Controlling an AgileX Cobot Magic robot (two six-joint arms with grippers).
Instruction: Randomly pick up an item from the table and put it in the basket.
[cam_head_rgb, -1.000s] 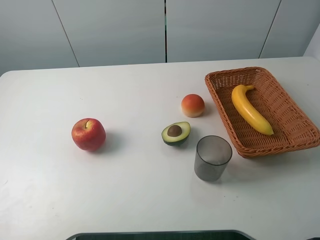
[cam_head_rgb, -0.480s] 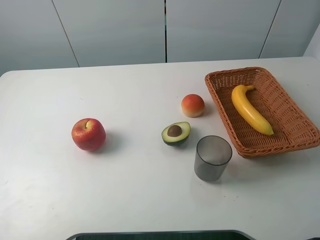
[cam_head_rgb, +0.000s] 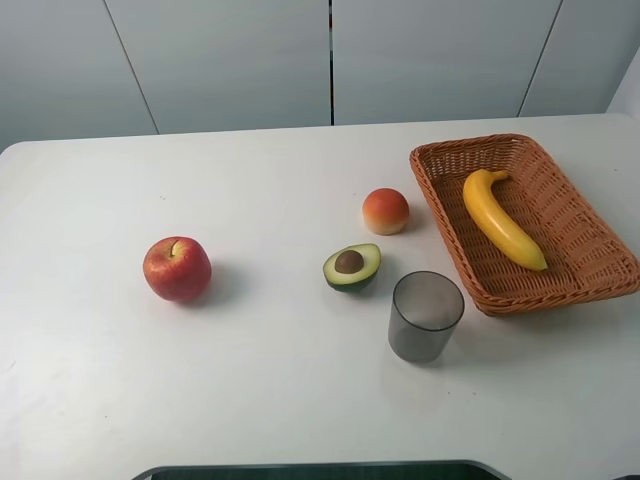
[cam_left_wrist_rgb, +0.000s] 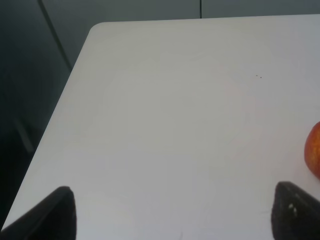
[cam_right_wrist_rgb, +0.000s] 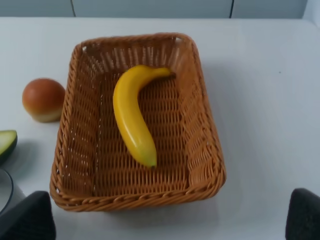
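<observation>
Banana (cam_head_rgb: 502, 220) already inside basket (cam_head_rgb: 610, 268), lying lengthwise on the woven floor, stem tip toward the far wall, clear of the rim on every side. Task judged essentially complete from how things lie; step in hand amounts to a clean retreat and nothing more.

To do that well: keep both arms high and back, well apart from the wicker, and avoid any sweep across the near rim that could nudge the basket or roll the fruit. Same care near the grey cup (cam_head_rgb: 426, 315), standing just beside the basket's near corner and probably easy to tip. No need to touch apple (cam_head_rgb: 177, 268), avocado half (cam_head_rgb: 352, 266) or the small orange-red fruit (cam_head_rgb: 385, 210), all resting on the table (cam_head_rgb: 280, 390) apart from one another.

Left gripper (cam_left_wrist_rgb: 172, 212): fingers (cam_left_wrist_rgb: 57, 215) spread wide at the two lower corners of the wrist view, bare tabletop between them, nothing held, nothing touched; apple only at the view's edge.

Right gripper (cam_right_wrist_rgb: 167, 220): fingertips (cam_right_wrist_rgb: 30, 217) likewise far apart, empty, hovering on the near side of the basket with the banana (cam_right_wrist_rgb: 132, 115) lying free below. Neither gripper visible in the high view.
</observation>
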